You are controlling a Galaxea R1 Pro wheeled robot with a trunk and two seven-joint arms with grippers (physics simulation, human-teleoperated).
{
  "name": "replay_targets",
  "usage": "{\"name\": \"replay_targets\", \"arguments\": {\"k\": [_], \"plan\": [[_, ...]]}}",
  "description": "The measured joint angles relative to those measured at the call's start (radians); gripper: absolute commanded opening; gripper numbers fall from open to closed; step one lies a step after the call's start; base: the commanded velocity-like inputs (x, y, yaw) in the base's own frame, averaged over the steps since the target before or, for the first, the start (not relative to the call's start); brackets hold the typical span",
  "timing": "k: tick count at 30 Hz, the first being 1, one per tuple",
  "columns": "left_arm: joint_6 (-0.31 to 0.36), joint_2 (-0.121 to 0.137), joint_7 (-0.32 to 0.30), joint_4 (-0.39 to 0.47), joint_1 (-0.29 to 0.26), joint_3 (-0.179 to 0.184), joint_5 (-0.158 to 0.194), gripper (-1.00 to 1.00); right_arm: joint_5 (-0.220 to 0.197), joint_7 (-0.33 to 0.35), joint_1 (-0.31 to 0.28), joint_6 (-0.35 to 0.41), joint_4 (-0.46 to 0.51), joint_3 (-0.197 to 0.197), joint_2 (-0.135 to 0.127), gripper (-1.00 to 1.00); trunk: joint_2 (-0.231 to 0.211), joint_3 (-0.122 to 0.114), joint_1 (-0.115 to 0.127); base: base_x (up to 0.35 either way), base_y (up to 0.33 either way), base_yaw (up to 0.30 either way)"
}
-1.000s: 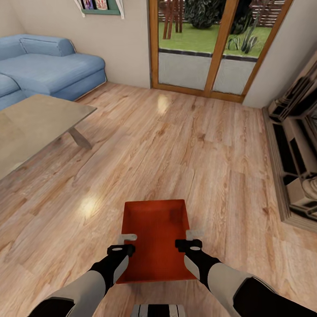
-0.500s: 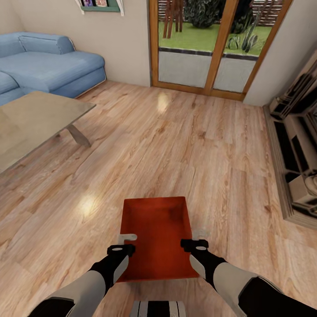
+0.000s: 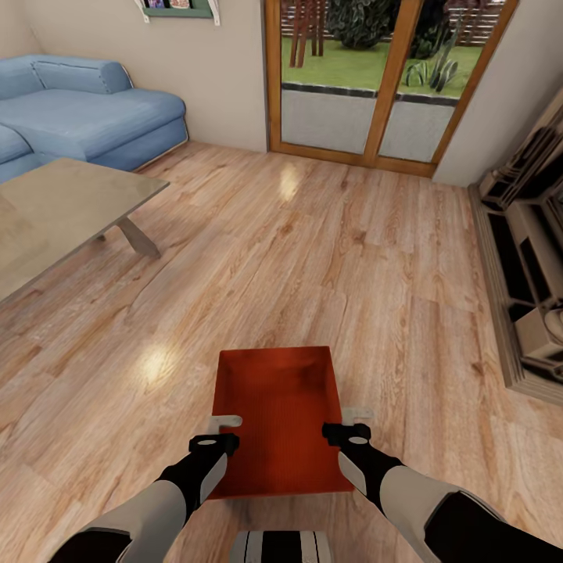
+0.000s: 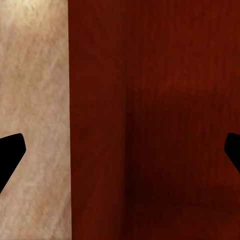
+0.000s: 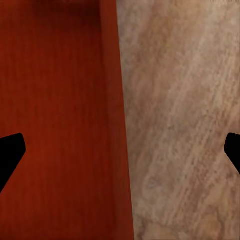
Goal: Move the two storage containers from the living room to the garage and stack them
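One orange-red storage container (image 3: 277, 422) sits low in front of me on the living room's light wood-plank floor (image 3: 313, 258). My left gripper (image 3: 222, 432) is open at the container's left wall. My right gripper (image 3: 349, 422) is open at its right wall. In the left wrist view the gripper (image 4: 120, 155) straddles the container's wall (image 4: 100, 125), dark fingertips far apart. The right wrist view has the gripper (image 5: 120, 155) likewise astride the other wall (image 5: 117, 125). The second container and the garage are out of view.
A blue sofa (image 3: 86, 109) stands at the far left, with a low pale table (image 3: 62, 211) in front of it. Wood-framed glass doors (image 3: 367, 78) onto a garden are straight ahead. A low shelf unit (image 3: 532, 258) lines the right wall.
My right gripper has shifted a little to the right, out to the container's right wall. The whole view has crept slightly, so the camera moved. The left gripper stays put.
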State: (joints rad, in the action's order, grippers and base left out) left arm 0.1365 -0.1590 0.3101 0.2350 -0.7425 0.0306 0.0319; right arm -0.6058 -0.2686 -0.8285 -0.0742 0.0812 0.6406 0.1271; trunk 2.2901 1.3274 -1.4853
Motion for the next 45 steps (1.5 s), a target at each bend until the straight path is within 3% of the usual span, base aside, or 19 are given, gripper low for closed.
{"name": "replay_targets", "arguments": {"k": [45], "plan": [[0.0, -0.002, 0.012, 0.001, 0.0, 0.001, -0.003, 1.0, -0.002, -0.009, -0.001, 0.0, 0.009, -0.002, -0.008, 1.0, 0.0, 0.002, 0.0, 0.0, 0.0, 0.044]]}}
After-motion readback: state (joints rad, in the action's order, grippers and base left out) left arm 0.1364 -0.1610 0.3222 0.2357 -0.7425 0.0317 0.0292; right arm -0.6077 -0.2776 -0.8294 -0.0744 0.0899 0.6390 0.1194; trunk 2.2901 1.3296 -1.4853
